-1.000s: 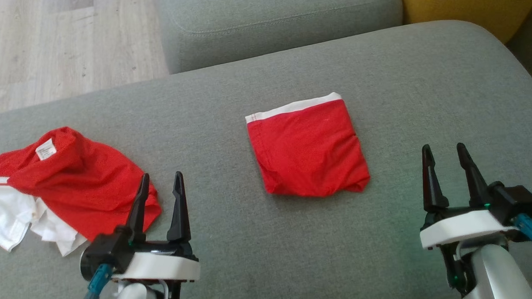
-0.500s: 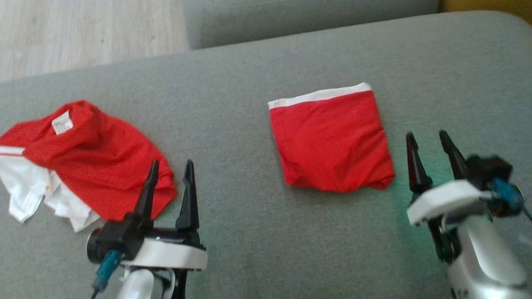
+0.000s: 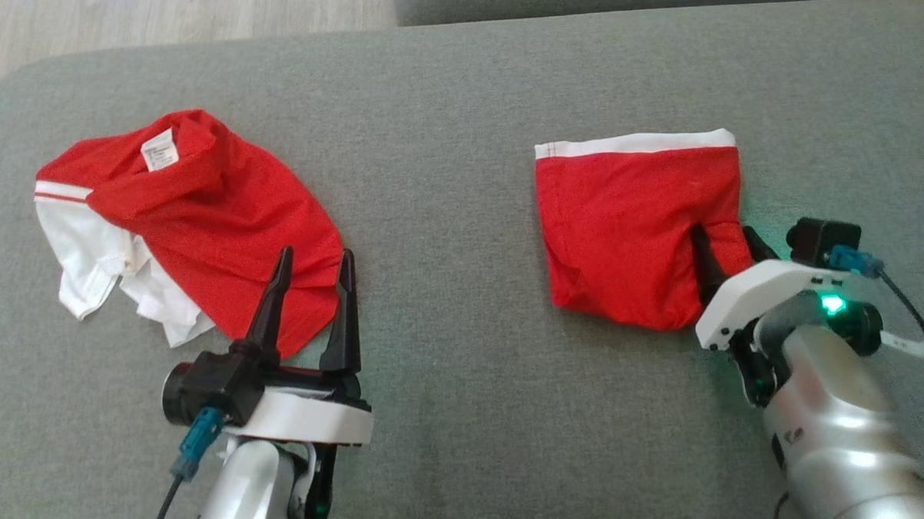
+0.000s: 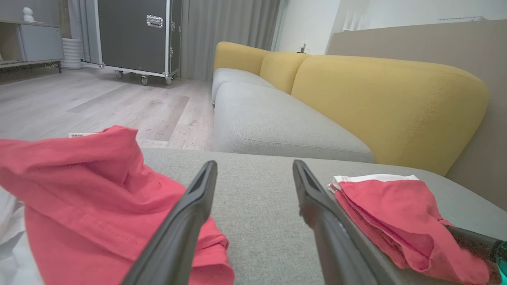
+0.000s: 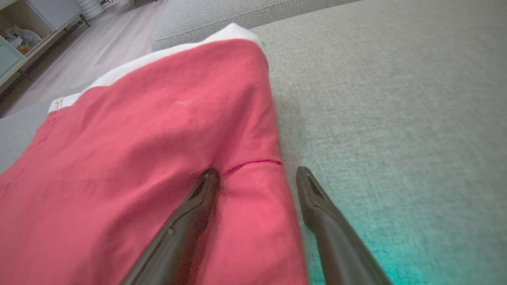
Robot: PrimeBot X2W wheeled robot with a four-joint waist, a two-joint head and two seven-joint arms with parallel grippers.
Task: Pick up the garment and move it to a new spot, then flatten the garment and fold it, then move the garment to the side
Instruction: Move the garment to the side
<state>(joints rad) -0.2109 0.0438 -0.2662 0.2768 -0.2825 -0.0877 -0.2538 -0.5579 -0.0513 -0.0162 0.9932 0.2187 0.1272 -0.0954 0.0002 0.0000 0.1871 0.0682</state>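
A folded red garment (image 3: 630, 223) with a white band along its far edge lies on the grey cushion (image 3: 456, 83), right of centre. My right gripper (image 3: 722, 235) is open and straddles the garment's near right edge. In the right wrist view one of its fingers (image 5: 198, 202) rests on the red cloth (image 5: 138, 158) and the other stands on the cushion beside it, with the edge between them (image 5: 256, 174). My left gripper (image 3: 314, 255) is open and empty, its tips over the near corner of a crumpled red-and-white garment (image 3: 199, 207). From the left wrist, both garments show: crumpled (image 4: 99, 190) and folded (image 4: 392, 206).
The cushion's left edge curves off toward wood floor (image 3: 154, 17). Beyond it lies another grey seat cushion (image 4: 269, 122) and a yellow backrest (image 4: 380, 95). A black wheeled case (image 4: 134, 35) stands far off on the floor.
The head camera has tipped down and turned left, shifting the whole picture. My right gripper has moved down and left onto the folded garment's near right edge. The left gripper has kept its place, still open.
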